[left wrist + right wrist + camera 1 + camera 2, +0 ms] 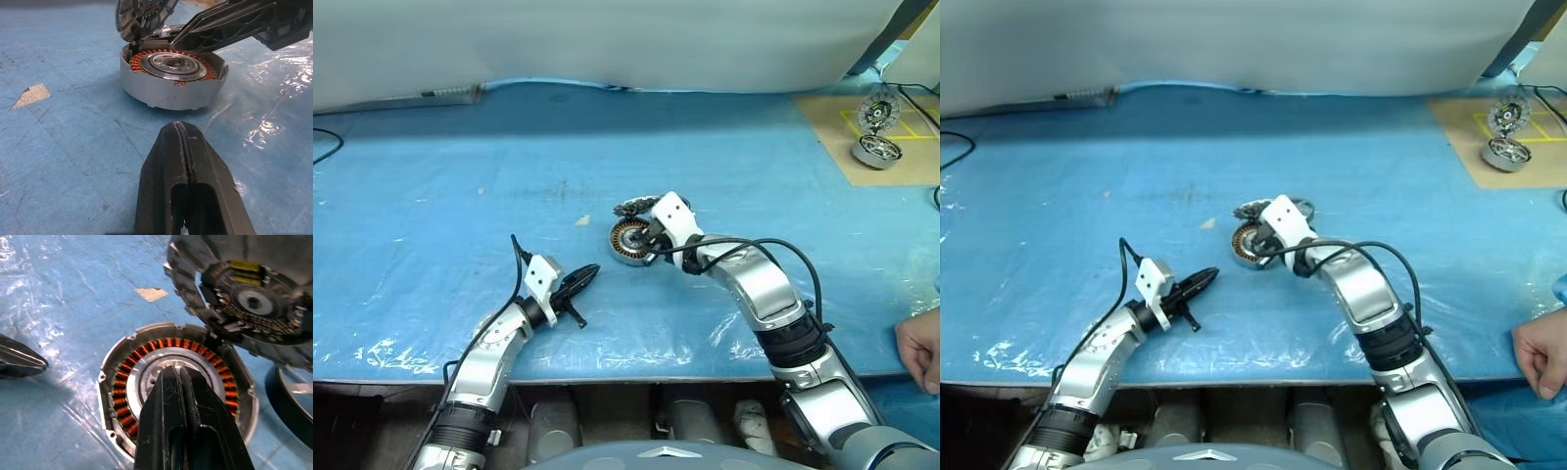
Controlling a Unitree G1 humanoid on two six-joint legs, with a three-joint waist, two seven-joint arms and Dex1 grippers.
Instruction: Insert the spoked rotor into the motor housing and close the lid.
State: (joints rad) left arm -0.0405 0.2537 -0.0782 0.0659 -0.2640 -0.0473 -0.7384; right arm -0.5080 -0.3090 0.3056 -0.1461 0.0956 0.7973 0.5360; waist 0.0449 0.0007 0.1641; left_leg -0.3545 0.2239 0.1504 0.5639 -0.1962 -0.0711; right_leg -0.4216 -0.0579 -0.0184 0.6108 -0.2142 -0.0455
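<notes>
Motor housing (628, 241), one: sits flat near the middle of the blue tabletop (460, 176), open side up, copper-orange winding ring and silver centre exposed. No rotor is inside it, so the cup stands ready to receive one.

Lid (244, 293), one: hinged at the housing's far rim and standing tilted up, finned inner face towards the cup. Judged: left raised to keep the opening free for insertion.

Spoked rotor (288, 396), one: only a dark curved rim shows, lying on the tabletop just beside the housing, under the lid's side. Insertion not yet done.

Right hand (178, 374), one: fingers pressed together, holding nothing, tips poised over the housing's silver centre. Whether they touch it cannot be told. It sits well placed to steady the cup or move on to the rotor.

Left hand (579, 282), one: fingers closed, empty, held above the tabletop, pointing at the housing from a short way off, apparently on standby.

Duplicate motor (877, 150), one, with a spoked disc (878, 114) behind it: on a brown board (832, 127) at the far right corner, well apart.

A person's hand (920, 350), one: resting at the right edge.
</notes>
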